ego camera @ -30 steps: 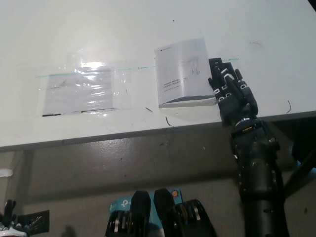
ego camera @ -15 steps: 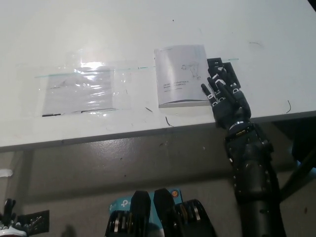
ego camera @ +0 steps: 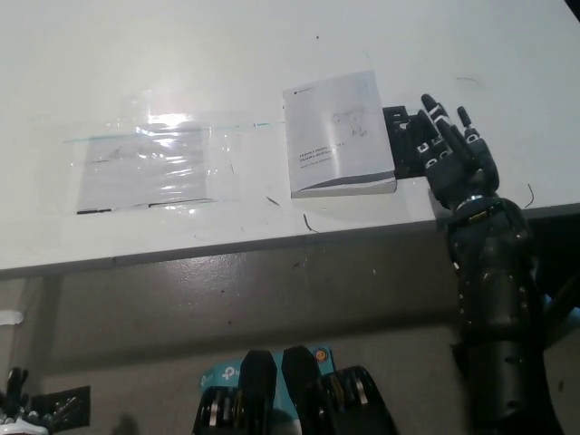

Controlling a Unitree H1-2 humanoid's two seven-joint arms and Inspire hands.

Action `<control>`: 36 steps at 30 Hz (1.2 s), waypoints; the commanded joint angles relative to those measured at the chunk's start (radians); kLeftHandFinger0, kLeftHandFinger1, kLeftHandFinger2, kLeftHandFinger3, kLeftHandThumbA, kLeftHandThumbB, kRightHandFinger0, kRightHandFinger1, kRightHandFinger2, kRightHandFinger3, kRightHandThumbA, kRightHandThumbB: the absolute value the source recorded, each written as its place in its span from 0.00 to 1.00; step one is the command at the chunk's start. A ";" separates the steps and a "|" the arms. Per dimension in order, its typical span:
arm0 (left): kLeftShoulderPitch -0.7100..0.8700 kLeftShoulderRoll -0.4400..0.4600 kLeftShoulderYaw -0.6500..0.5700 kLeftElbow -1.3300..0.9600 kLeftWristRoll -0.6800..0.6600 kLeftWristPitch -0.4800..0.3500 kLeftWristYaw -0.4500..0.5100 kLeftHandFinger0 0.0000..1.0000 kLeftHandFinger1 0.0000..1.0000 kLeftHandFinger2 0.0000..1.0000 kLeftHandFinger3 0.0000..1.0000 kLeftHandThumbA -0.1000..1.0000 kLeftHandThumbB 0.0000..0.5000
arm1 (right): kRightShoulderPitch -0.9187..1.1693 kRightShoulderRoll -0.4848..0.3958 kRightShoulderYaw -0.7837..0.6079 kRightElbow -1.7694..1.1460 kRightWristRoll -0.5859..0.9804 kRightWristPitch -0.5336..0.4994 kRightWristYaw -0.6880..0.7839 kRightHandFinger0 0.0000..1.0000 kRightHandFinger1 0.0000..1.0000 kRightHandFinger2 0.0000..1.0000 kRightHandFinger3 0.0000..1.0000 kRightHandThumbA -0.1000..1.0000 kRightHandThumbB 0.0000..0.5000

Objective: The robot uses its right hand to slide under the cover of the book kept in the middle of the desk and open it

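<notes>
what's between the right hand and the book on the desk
In the head view, a small black flat object lies on the desk between the right hand and the closed book, just off the book's right edge.

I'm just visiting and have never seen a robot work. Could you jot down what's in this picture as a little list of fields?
Surface: white desk
Book: closed white booklet, flat near the desk's front edge
Right hand: black right hand, open, just right of the booklet, not touching it
Black pad: flat black piece under the hand's fingers
Plastic sleeve: clear sleeve holding paper, left of the booklet
Left hand: white left hand, low at the picture's corner, resting
</notes>
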 commanded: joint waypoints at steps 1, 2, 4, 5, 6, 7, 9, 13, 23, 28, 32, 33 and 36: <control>-0.004 0.016 -0.003 -0.011 -0.004 -0.027 0.002 1.00 1.00 1.00 1.00 1.00 0.00 | -0.054 0.000 -0.010 -0.011 0.000 -0.033 0.040 0.59 0.70 0.84 1.00 0.97 0.16; -0.005 0.016 -0.004 -0.014 -0.004 -0.025 0.003 1.00 1.00 1.00 1.00 1.00 0.00 | -0.054 0.000 -0.011 -0.017 -0.001 -0.031 0.038 0.59 0.70 0.84 1.00 0.97 0.16; -0.011 0.016 -0.001 -0.011 -0.001 -0.026 0.020 1.00 0.98 1.00 1.00 1.00 0.00 | -0.047 0.008 -0.009 -0.020 -0.005 -0.032 0.035 0.61 0.70 0.85 1.00 0.97 0.13; -0.012 0.015 -0.004 -0.012 0.004 -0.027 0.024 1.00 0.96 0.99 1.00 1.00 0.00 | -0.044 0.009 -0.008 -0.015 -0.006 -0.033 0.038 0.61 0.70 0.84 1.00 0.97 0.09; -0.011 0.017 -0.002 -0.010 -0.005 -0.026 0.011 1.00 0.97 0.99 1.00 1.00 0.00 | -0.038 0.012 -0.003 -0.008 -0.009 -0.036 0.046 0.60 0.71 0.84 1.00 0.97 0.14; -0.011 0.017 -0.002 -0.011 -0.004 -0.026 0.012 1.00 0.97 0.99 1.00 1.00 0.00 | -0.035 0.014 -0.002 -0.004 -0.009 -0.037 0.051 0.61 0.71 0.84 1.00 0.98 0.14; -0.020 0.020 0.003 -0.004 -0.003 -0.030 0.026 1.00 0.97 0.98 1.00 1.00 0.00 | -0.026 0.023 0.000 0.003 -0.008 -0.040 0.064 0.63 0.73 0.88 1.00 0.98 0.13; -0.018 0.024 0.002 -0.010 -0.012 -0.022 0.007 1.00 1.00 0.97 1.00 1.00 0.00 | -0.018 0.038 0.001 0.012 -0.018 -0.049 0.059 0.65 0.75 0.89 1.00 0.98 0.13; -0.013 0.018 -0.004 -0.030 -0.010 -0.015 0.007 1.00 1.00 0.99 1.00 1.00 0.00 | -0.006 0.051 -0.001 0.064 -0.039 -0.079 0.073 0.68 0.75 0.87 1.00 0.97 0.13; -0.018 0.022 0.008 -0.014 -0.012 -0.023 0.025 1.00 0.97 1.00 1.00 1.00 0.00 | -0.004 0.042 -0.004 0.083 -0.044 -0.085 0.080 0.71 0.74 0.86 1.00 1.00 0.12; 0.005 0.018 -0.008 -0.028 -0.003 -0.021 -0.005 1.00 0.98 0.98 1.00 1.00 0.00 | -0.012 0.025 -0.019 0.098 -0.041 -0.092 0.084 0.66 0.73 0.86 1.00 0.99 0.13; 0.006 0.018 -0.009 -0.029 -0.002 -0.019 0.001 1.00 0.98 0.99 1.00 1.00 0.00 | -0.013 0.019 -0.019 0.103 -0.044 -0.096 0.093 0.67 0.73 0.87 1.00 0.99 0.15; -0.002 0.023 0.000 -0.003 -0.014 -0.026 -0.003 1.00 0.99 1.00 1.00 1.00 0.00 | -0.019 0.005 -0.020 0.103 -0.055 -0.097 0.083 0.71 0.75 0.86 1.00 0.98 0.15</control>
